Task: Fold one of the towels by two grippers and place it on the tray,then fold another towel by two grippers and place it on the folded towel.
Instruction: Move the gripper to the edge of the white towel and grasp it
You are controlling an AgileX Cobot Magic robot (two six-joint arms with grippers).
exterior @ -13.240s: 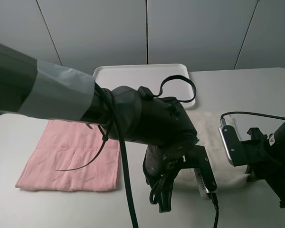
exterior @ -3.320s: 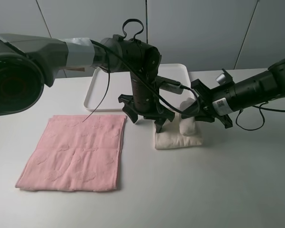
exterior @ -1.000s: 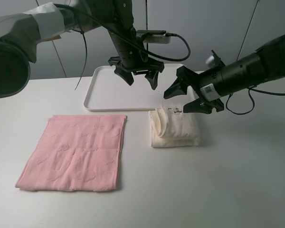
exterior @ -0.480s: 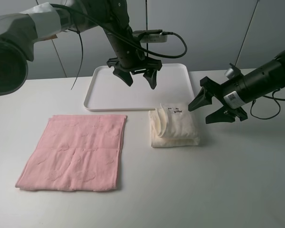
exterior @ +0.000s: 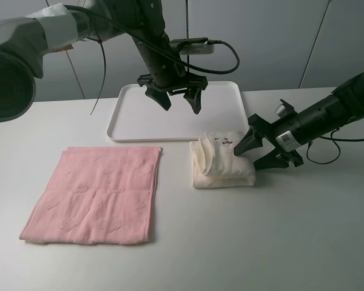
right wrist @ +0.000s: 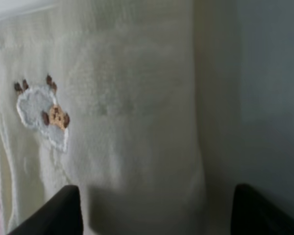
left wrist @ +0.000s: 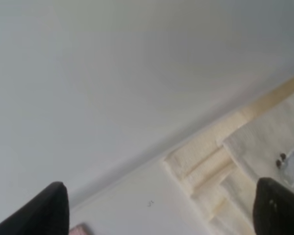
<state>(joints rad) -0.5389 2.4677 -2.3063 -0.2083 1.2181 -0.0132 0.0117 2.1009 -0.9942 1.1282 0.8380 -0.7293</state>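
The right gripper is reaching in low, jaws spread wide and empty, with the folded cream towel just ahead of its fingertips, probably to pinch the bundle's edge. The left gripper is hovering open and empty above the white tray, seemingly giving its partner room. The pink towel is lying flat, well apart from both

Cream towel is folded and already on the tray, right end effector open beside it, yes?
Not on the tray. The exterior high view shows the folded cream towel on the table, just in front of the tray, with the right end effector open beside it.
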